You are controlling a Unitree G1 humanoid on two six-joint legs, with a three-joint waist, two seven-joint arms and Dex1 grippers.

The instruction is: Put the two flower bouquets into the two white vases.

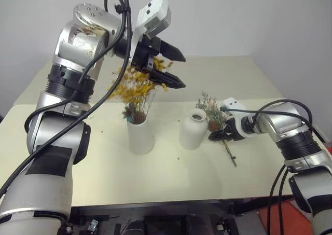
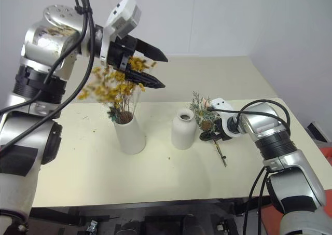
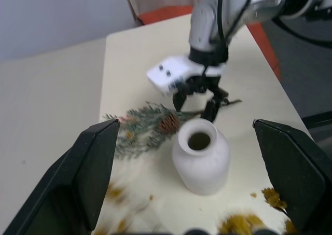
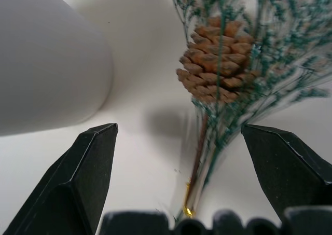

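Note:
The mustard-yellow bouquet (image 1: 136,87) stands in the tapered white vase (image 1: 140,134). Just above its blossoms my left gripper (image 1: 179,68) hangs open, holding nothing. To the right stands the bottle-shaped white vase (image 1: 193,130), its narrow mouth (image 3: 199,140) empty. The grey-green bouquet (image 1: 212,113) with its brown cone (image 4: 218,58) lies on the table right of that vase. My right gripper (image 1: 220,136) is low over its stem (image 4: 199,157), open, one finger on each side, not closed on it.
The cream table (image 1: 171,178) has its front edge close to me and its right edge just past my right arm. A white wall rises behind. Small yellow crumbs (image 3: 272,196) lie near the bottle vase. Something red-orange (image 1: 275,214) sits on the floor at the right.

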